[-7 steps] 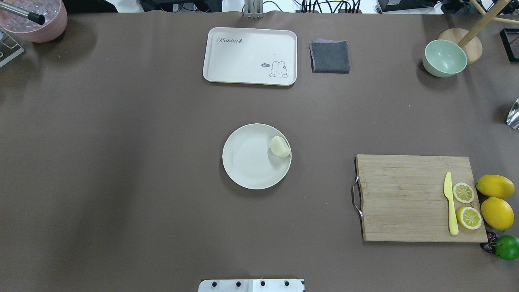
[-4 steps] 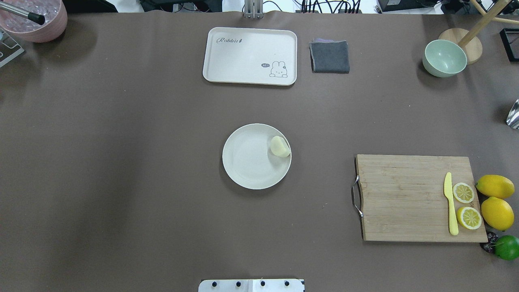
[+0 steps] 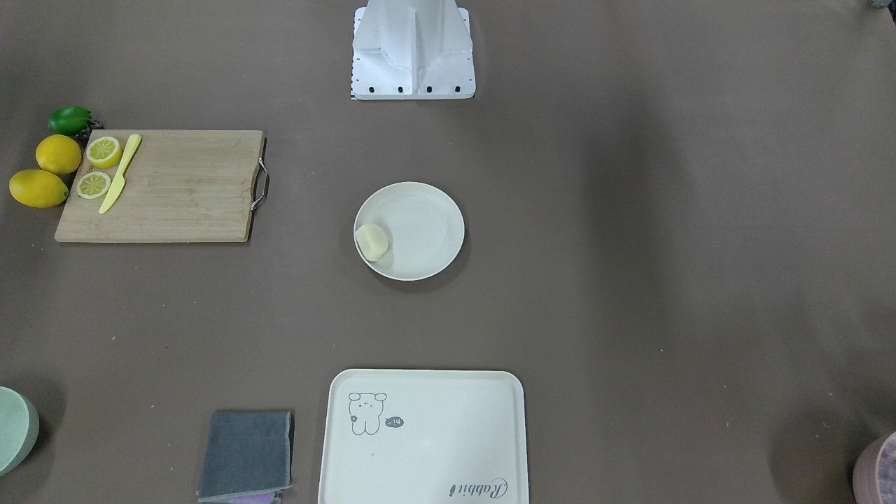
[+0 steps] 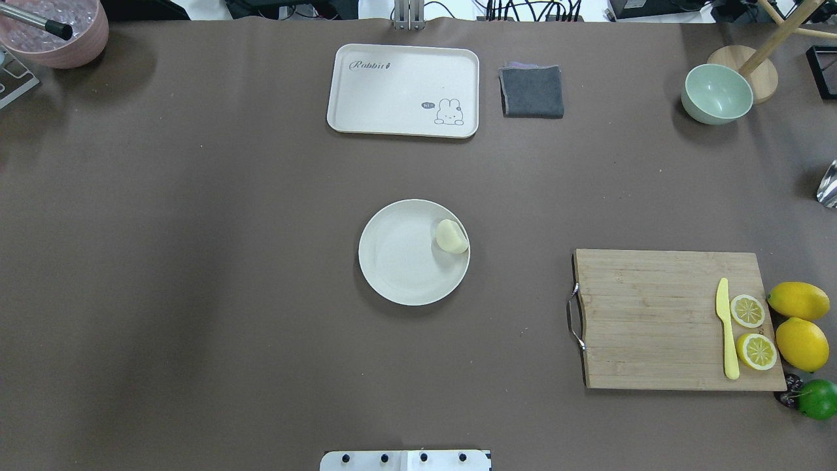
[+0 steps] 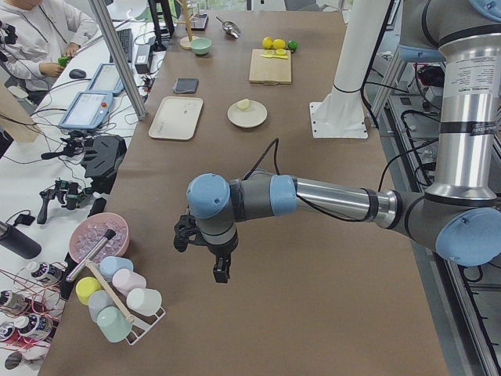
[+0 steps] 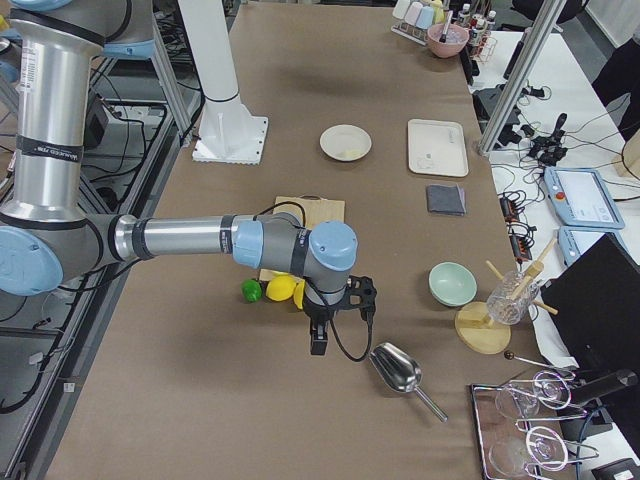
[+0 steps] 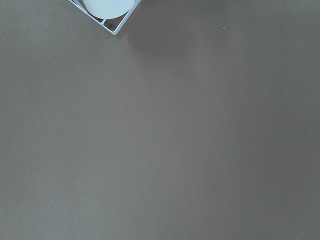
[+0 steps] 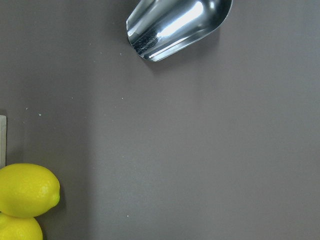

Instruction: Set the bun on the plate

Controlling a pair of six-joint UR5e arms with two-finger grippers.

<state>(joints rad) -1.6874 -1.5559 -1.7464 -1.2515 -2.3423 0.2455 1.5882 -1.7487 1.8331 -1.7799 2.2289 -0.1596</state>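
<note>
The pale cream bun (image 4: 452, 236) lies inside the round off-white plate (image 4: 399, 261) at mid-table, against its right rim; in the front-facing view the bun (image 3: 372, 241) rests at the left rim of the plate (image 3: 423, 227). No gripper touches either. My left gripper (image 5: 220, 272) hangs over bare table far off at the left end, and shows only in the exterior left view. My right gripper (image 6: 318, 343) hangs near the lemons at the right end, and shows only in the exterior right view. I cannot tell whether either is open or shut.
A cream tray (image 4: 403, 90) and a grey cloth (image 4: 532, 91) lie at the far edge, a green bowl (image 4: 717, 93) at the far right. A cutting board (image 4: 673, 319) holds a yellow knife and lemon halves, with whole lemons (image 4: 799, 324) beside it. A metal scoop (image 8: 175, 27) lies nearby.
</note>
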